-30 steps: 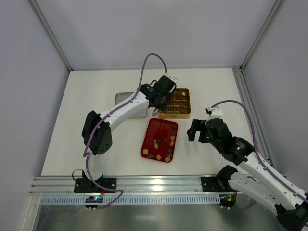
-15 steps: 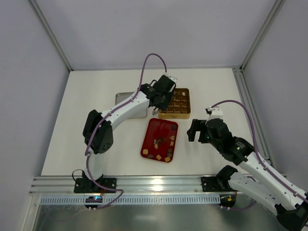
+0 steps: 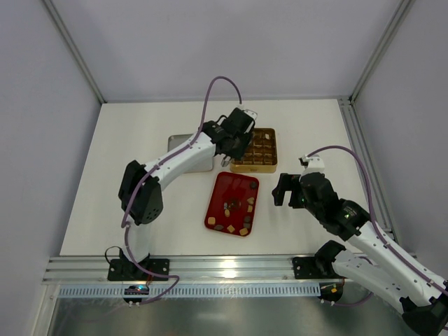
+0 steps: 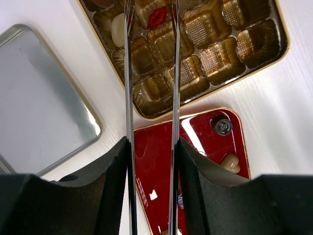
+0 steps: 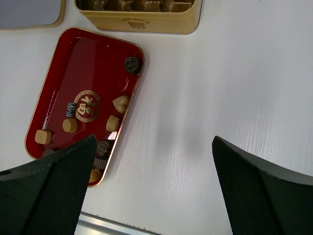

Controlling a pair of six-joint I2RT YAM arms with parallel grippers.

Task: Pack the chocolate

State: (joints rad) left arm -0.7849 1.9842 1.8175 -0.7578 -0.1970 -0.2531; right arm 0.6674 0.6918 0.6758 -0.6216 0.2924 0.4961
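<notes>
Left tool (image 4: 150,7) widened; ribbed gold tin (image 4: 220,58) beneath

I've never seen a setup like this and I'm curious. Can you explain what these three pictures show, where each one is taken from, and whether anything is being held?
These are two robot arms bolted at the near edge of a white table. One picture looks down from above. The other two come from small cameras on each arm's wrist, so you see that arm's own fingers. On the table lie a red tray with small chocolate pieces, a gold tin with gridded compartments, and a flat silver lid. The left gripper, with long thin fingers, hovers over the tin, fingers apart, gripping nothing. The right gripper hangs wide open beside the tray, empty.
</notes>
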